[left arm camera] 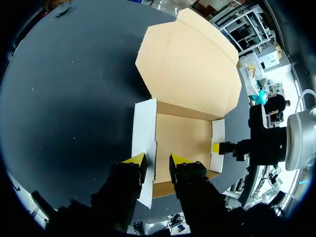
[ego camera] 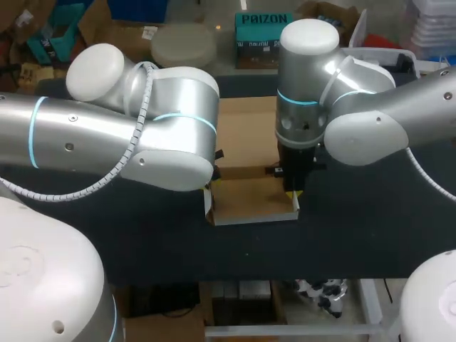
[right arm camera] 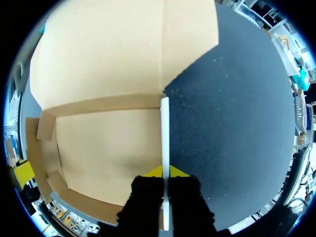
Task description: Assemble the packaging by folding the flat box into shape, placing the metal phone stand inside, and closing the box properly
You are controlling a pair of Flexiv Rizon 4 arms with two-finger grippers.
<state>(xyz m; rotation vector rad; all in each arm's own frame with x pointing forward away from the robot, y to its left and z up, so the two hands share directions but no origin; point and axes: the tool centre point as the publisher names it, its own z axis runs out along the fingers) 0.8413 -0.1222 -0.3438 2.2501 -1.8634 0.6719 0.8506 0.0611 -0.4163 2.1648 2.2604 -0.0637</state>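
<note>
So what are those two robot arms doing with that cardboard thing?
They are folding a flat box into shape. The right gripper is shut on the right wall, holding it upright. The left gripper straddles the left wall with its fingers open. The lid lies flat on the table behind. No phone stand is inside the box yet.

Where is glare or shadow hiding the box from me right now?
Head view: glare sits on my left arm and right arm, which cover much of the box. Left wrist view: box evenly lit, jaws dark. Right wrist view: fisheye bows the box's edges; jaws shadowed.
</note>
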